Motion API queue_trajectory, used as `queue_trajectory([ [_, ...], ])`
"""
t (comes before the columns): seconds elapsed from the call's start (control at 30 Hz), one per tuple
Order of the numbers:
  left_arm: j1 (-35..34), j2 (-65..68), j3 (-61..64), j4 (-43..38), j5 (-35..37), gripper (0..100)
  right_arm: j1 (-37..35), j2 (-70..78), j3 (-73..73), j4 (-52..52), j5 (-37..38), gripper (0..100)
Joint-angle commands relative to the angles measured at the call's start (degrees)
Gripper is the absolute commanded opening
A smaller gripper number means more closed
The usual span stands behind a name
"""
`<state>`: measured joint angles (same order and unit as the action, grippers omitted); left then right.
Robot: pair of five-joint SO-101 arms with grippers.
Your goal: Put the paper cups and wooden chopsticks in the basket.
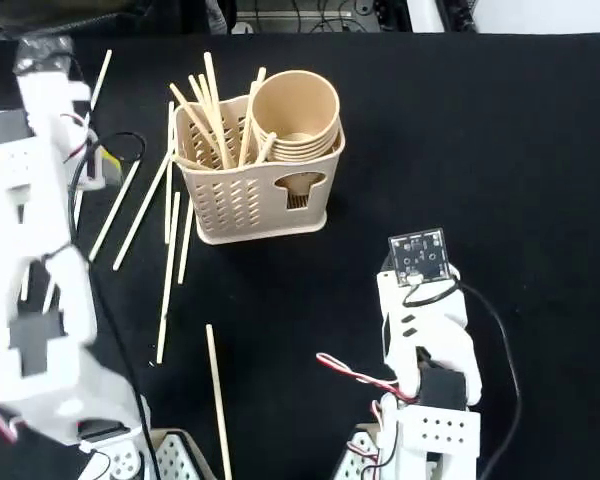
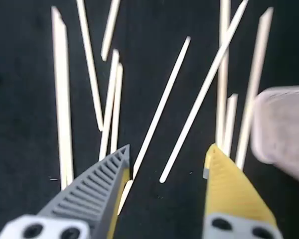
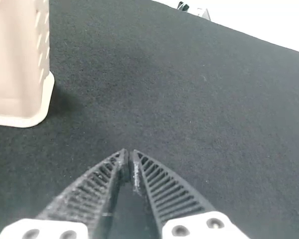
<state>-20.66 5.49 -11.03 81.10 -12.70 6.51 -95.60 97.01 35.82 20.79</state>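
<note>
Chopsticks (image 1: 170, 260) lie strewn across the black table (image 1: 520, 150) beside the basket (image 1: 255, 200), seen from above, on the side where the left arm (image 1: 40, 250) stands. One more stick (image 1: 217, 400) rests well apart from the basket, toward the arms' bases. Inside the basket a stack of paper cups (image 1: 295, 115) is nested next to a bundle of upright sticks (image 1: 215, 120), so the cups' share of the job looks done and the loose sticks are what remains. The right arm (image 1: 425, 330) sits folded on the basket's other side, well apart from it.

From the left wrist, the left gripper (image 2: 168, 152) hangs over the loose sticks with its claw spread wide, two thin sticks (image 2: 159, 107) running between the tips. This looks like a line-up for a pinch. A pale blurred shape (image 2: 284, 129) at the edge is probably the basket's corner, just beside the sticks.

From the right wrist, the right gripper (image 3: 128, 152) has its claw pressed together on nothing, above bare cloth near the basket's foot (image 3: 20, 99), apparently parked clear of its partner's work.
</note>
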Motion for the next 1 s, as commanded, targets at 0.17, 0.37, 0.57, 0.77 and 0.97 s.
queue_trajectory([
  [0.17, -0.9, 32.0, -16.5, -3.2, -7.5, 24, -0.8, -0.6, -0.1, -1.2, 0.5, 1.3],
  [0.37, -0.8, 46.0, -27.2, -1.9, -7.5, 17, -0.8, -0.6, -0.1, -1.2, 0.5, 1.3],
  [0.57, -0.5, 48.4, -38.0, 8.9, -7.5, 3, -0.8, -0.6, -0.1, -1.2, 0.5, 1.3],
  [0.77, -0.3, 46.4, -49.2, 19.9, -7.0, 3, -0.8, -0.6, -0.1, -1.2, 0.5, 1.3],
  [0.97, 2.0, 37.8, -49.8, 19.9, -1.2, 3, -0.8, -0.6, -0.1, -1.2, 0.5, 1.3],
])
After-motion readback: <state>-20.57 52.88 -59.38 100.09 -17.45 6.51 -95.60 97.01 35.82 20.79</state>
